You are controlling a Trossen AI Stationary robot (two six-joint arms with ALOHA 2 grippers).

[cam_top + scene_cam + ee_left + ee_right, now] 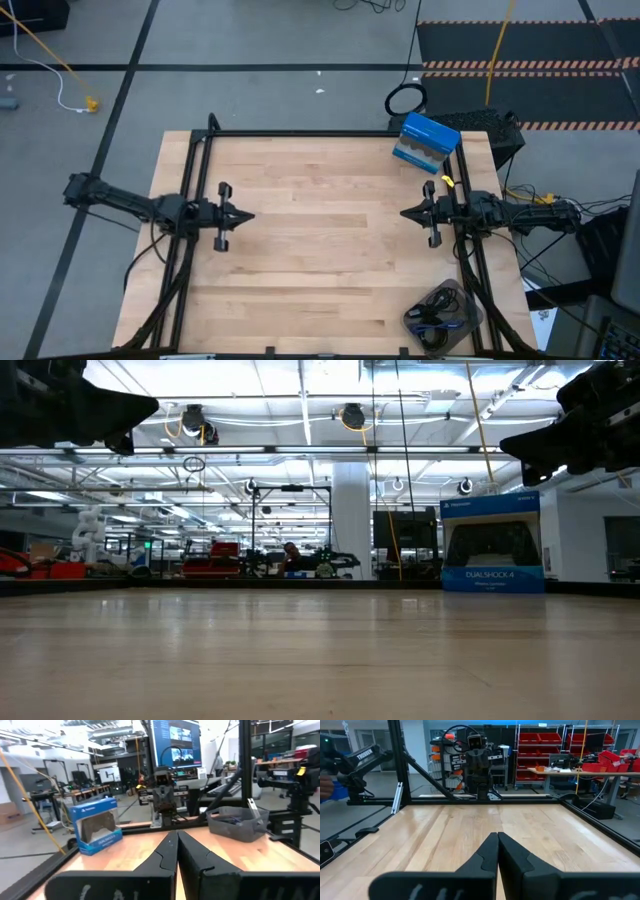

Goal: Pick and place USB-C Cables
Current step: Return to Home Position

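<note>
My left gripper point(245, 214) and my right gripper point(407, 213) point at each other across the table point(320, 260), well apart. Each has its fingers pressed together on nothing, as both wrist views show. The USB-C Cables point(437, 318) lie coiled inside the dark bin point(464, 298) at the table corner on my right arm's side, beside that arm and behind its fingertips. The right arm is nearer. The cables' long axes cannot be told. I judge that a further reach is needed.
</note>
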